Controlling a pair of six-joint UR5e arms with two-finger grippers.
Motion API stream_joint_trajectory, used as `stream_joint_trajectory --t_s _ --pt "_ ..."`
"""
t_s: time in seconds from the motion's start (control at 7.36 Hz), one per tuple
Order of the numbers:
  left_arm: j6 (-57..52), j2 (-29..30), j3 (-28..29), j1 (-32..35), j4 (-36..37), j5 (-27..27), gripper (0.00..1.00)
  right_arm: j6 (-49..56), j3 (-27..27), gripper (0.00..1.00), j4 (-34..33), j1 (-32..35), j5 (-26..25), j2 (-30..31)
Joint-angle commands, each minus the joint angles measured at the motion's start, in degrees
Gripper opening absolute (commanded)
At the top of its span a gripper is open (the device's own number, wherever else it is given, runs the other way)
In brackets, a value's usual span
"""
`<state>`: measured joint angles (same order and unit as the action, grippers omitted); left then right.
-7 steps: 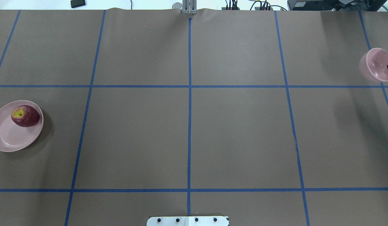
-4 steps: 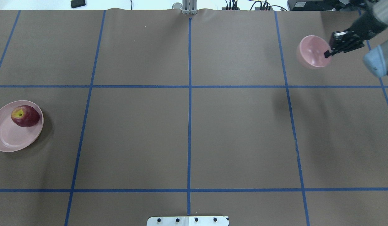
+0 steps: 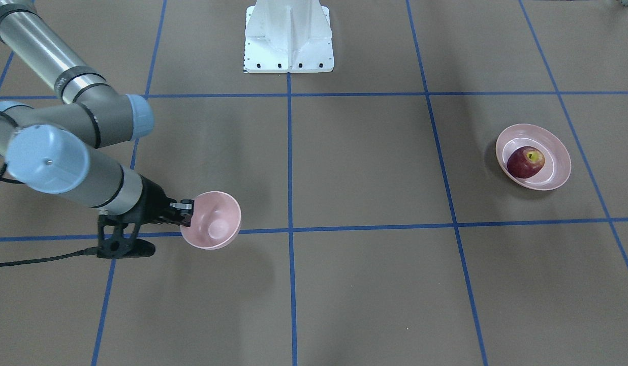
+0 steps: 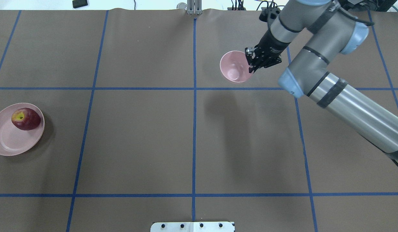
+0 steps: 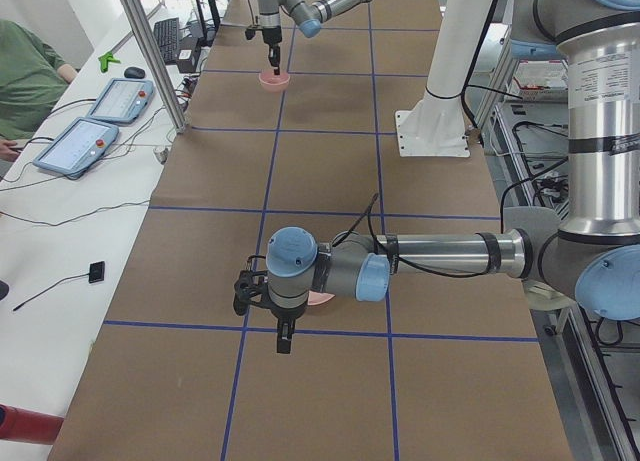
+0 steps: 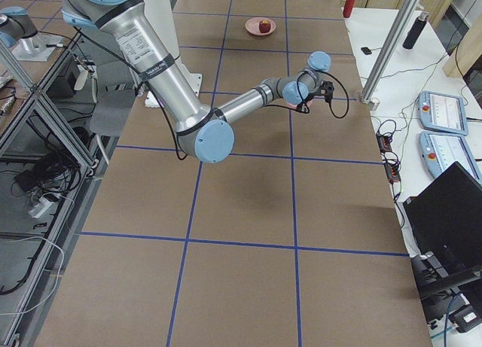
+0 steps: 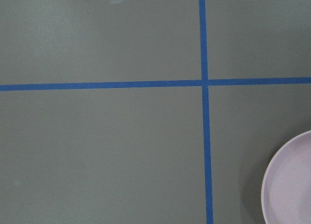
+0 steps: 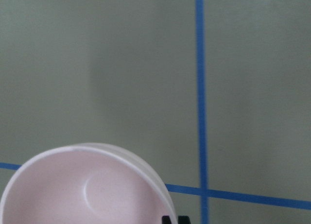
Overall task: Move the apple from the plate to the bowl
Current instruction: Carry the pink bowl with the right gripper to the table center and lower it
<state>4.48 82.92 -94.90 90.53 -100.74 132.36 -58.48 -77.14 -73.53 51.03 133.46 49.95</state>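
Overhead exterior view, first voice: where is the apple (image 4: 26, 119), and how does it look?

Second voice: It lies on the plate (image 4: 7, 143) at the table's left edge, on the plate's far right side. It is round, glossy and dark red. A yellow-green patch surrounds its stem dimple, which faces up.

First voice: And the two dishes?

Second voice: The plate is wide, shallow and smooth pale pink, with a flat lighter centre. The bowl (image 4: 232, 66) is smaller and deeper, the same pink, and empty. It is well apart from the plate, just right of the centre blue tape line (image 4: 194, 129). Its shadow falls apart from it on the brown paper (image 4: 137, 145). The right gripper (image 4: 252, 68) has its black fingers pinched on the bowl's right rim. The left gripper (image 5: 284, 341) shows only in the exterior left view, near the plate, and its fingers cannot be judged.

First voice: What has changed?

Second voice: A second ago the bowl was at the view's right edge. Half a second ago it was beside the right-hand tape line. Now it is near the centre, and the grey right arm (image 4: 331, 93) fills the upper right. The apple and plate have not moved.
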Motion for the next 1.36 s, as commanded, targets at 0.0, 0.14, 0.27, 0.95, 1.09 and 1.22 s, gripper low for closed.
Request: stream_joint_trajectory --t_s 0.0,0.14,0.27,0.95,1.09,1.22 --pt "-0.1 0.0 0.5 0.0 -0.1 0.0 0.98 -6.1 2.3 0.00 0.1 -5.6 -5.3 -4.9" --pt "-0.1 0.0 0.6 0.1 -0.1 0.0 0.98 -7.4 2.9 0.00 0.1 -6.6 -5.4 -6.4" --pt "-0.1 0.0 0.6 0.0 -0.1 0.0 0.98 -8.0 3.1 0.00 0.3 -8.1 -7.5 -6.8" --pt "0.0 -0.1 0.0 0.1 0.0 0.0 0.98 -8.1 10.9 0.00 0.6 -9.5 -9.7 -11.4" --pt "0.0 -0.1 0.2 0.1 -0.1 0.0 0.98 -8.1 10.8 0.00 0.6 -9.5 -9.6 -10.8" --pt "0.0 -0.1 -0.2 0.1 -0.1 0.0 0.98 -9.2 10.8 0.51 0.7 -9.5 -9.5 -10.7"
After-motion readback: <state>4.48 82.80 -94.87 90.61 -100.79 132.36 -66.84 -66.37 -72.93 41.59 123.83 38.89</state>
